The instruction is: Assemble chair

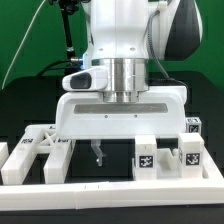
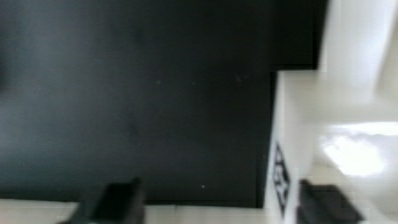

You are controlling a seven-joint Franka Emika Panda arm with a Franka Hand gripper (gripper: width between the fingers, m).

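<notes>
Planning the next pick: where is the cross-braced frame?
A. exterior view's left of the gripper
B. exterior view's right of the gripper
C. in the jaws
A: the cross-braced frame lies at the exterior view's left, apart from the gripper.

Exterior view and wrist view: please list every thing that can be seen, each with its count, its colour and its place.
cross-braced frame: one, white, on the table at the exterior view's left.
tagged pieces: three, white with black-and-white tags, at the exterior view's right.
tagged slab: one, white, beside the fingers in the wrist view; which piece it is cannot be told.
border rail: one, white, along the front of the exterior view.
table: one, black, under everything.
backdrop: one, green, behind.
arm: one, white, centre.
gripper: one, white body with dark fingers, open, holding nothing, low over the table.
</notes>
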